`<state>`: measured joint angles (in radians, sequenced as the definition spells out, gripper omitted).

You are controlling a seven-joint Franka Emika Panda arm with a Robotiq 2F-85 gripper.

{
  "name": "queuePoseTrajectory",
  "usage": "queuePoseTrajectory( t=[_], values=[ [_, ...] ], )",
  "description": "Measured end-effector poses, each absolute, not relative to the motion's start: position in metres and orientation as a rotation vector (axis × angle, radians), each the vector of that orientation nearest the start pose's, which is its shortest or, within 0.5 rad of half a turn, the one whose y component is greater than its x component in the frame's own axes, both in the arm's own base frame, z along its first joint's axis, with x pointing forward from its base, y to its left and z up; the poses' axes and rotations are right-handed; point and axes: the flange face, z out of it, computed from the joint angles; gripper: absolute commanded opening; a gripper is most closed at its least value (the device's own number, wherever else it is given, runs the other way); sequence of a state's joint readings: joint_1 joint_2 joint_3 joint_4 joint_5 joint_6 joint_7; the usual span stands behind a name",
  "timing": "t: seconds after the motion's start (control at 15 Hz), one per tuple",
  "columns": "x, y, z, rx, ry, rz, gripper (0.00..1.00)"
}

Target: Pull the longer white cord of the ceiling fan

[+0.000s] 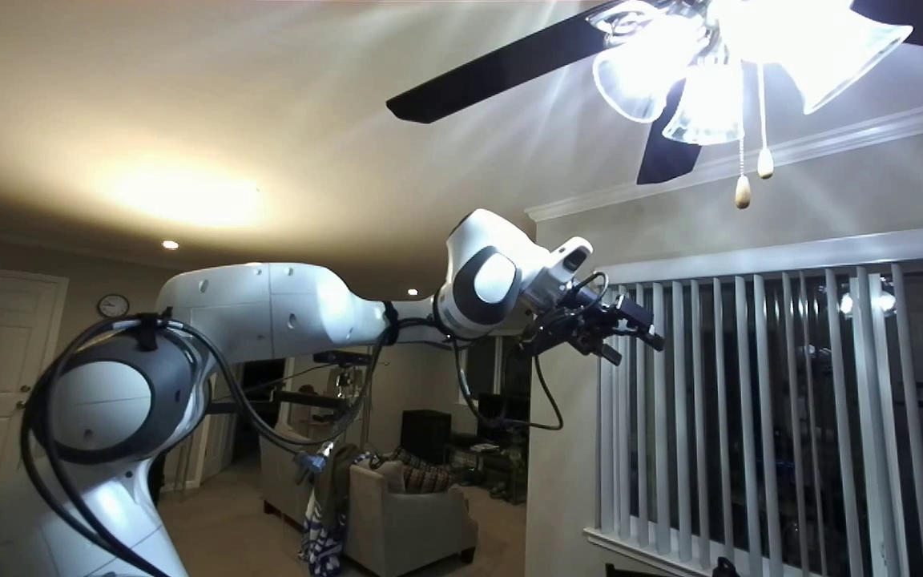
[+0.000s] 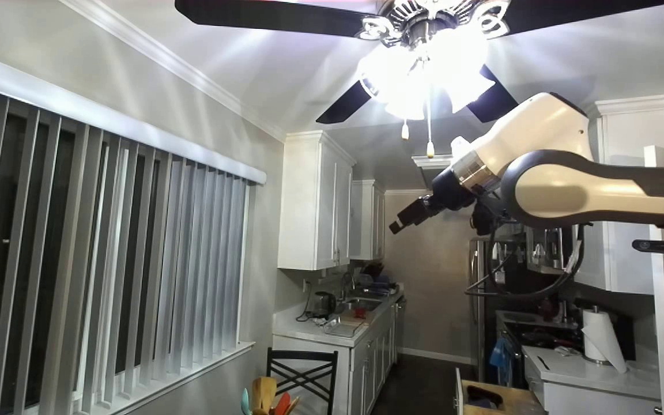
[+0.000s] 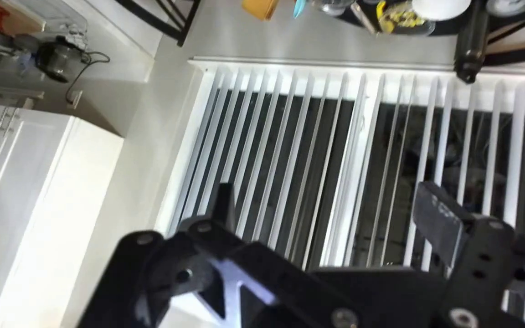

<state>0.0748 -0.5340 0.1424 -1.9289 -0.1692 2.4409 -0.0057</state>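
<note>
Two fingers [image 3: 224, 209] of the tool [image 3: 331, 207] stand wide apart, nothing between them. In both exterior views the tool shows lower than the longer white cord [image 2: 429, 124], not touching it. That cord hangs free under the ceiling fan [image 2: 424, 34], its pale knob [image 1: 743, 192] lowest. Main risk: wrong catch. Shorter white cord [image 1: 763, 120] hangs near it, so a slightly off approach likely pinches that one, or both. Wrist view shows neither cord, so lining up from there is guesswork. Knob is small and free to swing; a nudge probably sends it off, and a loose pinch probably slips. Hard or sideways yank may strain the cord. Rising too far could knock the lit glass shades [image 1: 706, 112]; glare washes out the cord's top, so height is easy to misjudge. Dark blades [image 1: 501, 70]: can't tell whether turning; if the pull starts them, anything raised too high could get struck.

Writing: none readable. Pale marks on one finger's pad [image 3: 439, 219], unclear whether lettering. No brand legible on the tool. Far wall clock [image 1: 114, 305]: face too small and soft to read.
</note>
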Motion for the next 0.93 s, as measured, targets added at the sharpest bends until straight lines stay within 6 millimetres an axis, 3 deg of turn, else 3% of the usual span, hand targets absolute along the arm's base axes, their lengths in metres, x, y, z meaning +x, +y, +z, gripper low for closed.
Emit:
queuePoseTrajectory(
  t=[0.4,0.6,0.93],
  values=[
    [0.436,0.073,0.839,-2.645,-0.047,-1.961,1.0],
    [0.435,0.059,0.858,-2.596,0.085,-2.027,1.0],
    [0.425,0.055,0.893,-2.504,0.211,-2.134,1.0]
  ],
)
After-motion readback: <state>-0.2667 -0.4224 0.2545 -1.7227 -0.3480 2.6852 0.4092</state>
